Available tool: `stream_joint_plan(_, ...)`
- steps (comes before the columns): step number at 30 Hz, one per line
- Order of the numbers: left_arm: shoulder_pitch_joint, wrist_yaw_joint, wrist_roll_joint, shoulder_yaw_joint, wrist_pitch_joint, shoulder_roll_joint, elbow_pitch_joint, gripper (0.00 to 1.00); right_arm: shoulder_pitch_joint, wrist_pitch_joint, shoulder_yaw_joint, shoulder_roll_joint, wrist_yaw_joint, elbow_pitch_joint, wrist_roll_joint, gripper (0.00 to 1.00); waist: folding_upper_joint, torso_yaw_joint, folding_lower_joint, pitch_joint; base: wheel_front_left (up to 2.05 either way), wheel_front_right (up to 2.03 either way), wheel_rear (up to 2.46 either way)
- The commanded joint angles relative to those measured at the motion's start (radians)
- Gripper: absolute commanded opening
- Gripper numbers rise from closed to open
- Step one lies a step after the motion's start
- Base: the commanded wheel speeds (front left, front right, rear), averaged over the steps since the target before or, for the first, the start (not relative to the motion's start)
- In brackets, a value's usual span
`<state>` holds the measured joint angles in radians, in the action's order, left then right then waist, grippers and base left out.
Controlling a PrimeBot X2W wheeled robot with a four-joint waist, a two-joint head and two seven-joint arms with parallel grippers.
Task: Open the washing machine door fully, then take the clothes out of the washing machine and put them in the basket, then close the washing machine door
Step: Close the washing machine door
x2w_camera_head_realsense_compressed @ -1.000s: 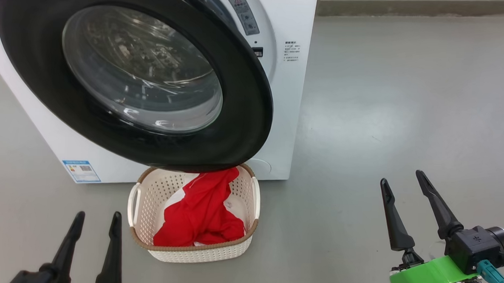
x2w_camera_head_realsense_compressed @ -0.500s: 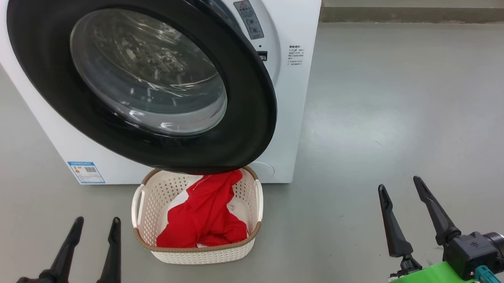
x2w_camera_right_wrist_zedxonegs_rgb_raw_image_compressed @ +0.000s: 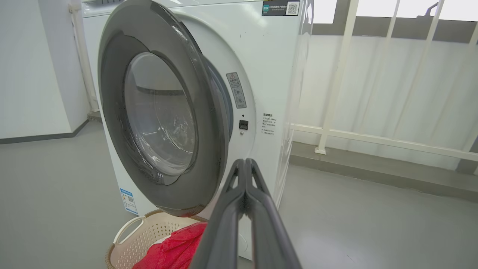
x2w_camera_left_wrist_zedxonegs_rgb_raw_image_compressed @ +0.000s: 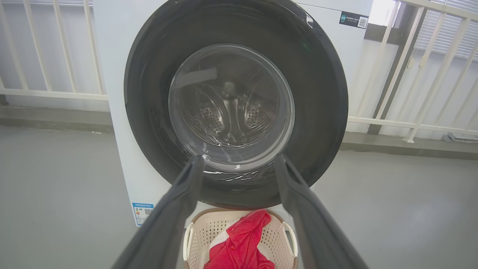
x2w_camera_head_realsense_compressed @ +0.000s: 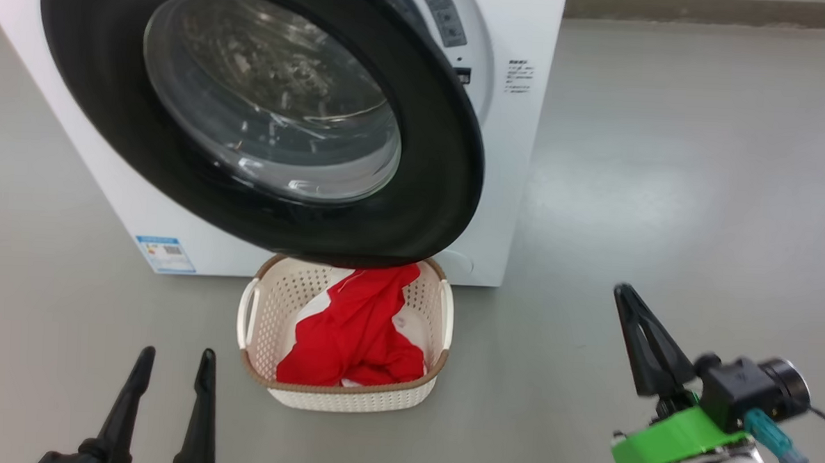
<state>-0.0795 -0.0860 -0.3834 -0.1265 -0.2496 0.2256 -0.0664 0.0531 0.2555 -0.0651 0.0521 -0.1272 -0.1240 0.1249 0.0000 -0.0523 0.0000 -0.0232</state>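
The washing machine (x2w_camera_head_realsense_compressed: pixel 520 160) is a white box with its black-rimmed washing machine door (x2w_camera_head_realsense_compressed: pixel 442 191) standing ajar, swung a little off the front. In the right wrist view the door (x2w_camera_right_wrist_zedxonegs_rgb_raw_image_compressed: pixel 112 93) shows a gap at its latch side. The cream basket (x2w_camera_head_realsense_compressed: pixel 339 388) sits on the floor just below the door, with red clothes (x2w_camera_head_realsense_compressed: pixel 359 326) piled in it. My left gripper (x2w_camera_head_realsense_compressed: pixel 177 352) is open, low at the left, empty and pointing at the door glass (x2w_camera_left_wrist_zedxonegs_rgb_raw_image_compressed: pixel 231 108). My right gripper (x2w_camera_head_realsense_compressed: pixel 622 291) is shut on nothing, well to the right of the basket.
Grey floor (x2w_camera_head_realsense_compressed: pixel 666 166) spreads wide to the right of the machine. A white railing (x2w_camera_right_wrist_zedxonegs_rgb_raw_image_compressed: pixel 336 74) and a low kerb run behind it. A blue label (x2w_camera_head_realsense_compressed: pixel 166 252) marks the machine's lower left corner.
My right gripper's fingers have come together from open to shut. The head camera has shifted, so the whole scene sits further right. The left gripper stays open.
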Motion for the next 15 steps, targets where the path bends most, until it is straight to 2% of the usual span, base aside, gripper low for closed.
stream_joint_plan(1, 0.048, 0.006, 0.013, 0.035, -0.012, 0.000, -0.036, 1.00, 0.071, 0.006, -0.036, 0.007, -0.003, 0.014, 0.012, 0.00, 0.0000, -0.033, 0.0000, -0.034, 0.00, 0.00, 0.00)
stream_joint_plan(11, 0.107, 0.031, 0.030, -0.006, -0.012, -0.047, -0.068, 1.00, 0.358, 0.006, -0.203, 0.039, -0.003, -0.146, 0.084, 0.00, 0.0000, -0.140, 0.0000, -0.138, 0.00, 0.00, 0.00)
stream_joint_plan(15, 0.132, 0.041, 0.035, -0.018, -0.012, -0.068, -0.065, 1.00, 0.457, 0.006, -0.224, 0.046, -0.003, -0.214, 0.090, 0.00, 0.0000, -0.186, 0.0000, -0.175, 0.00, 0.00, 0.00)
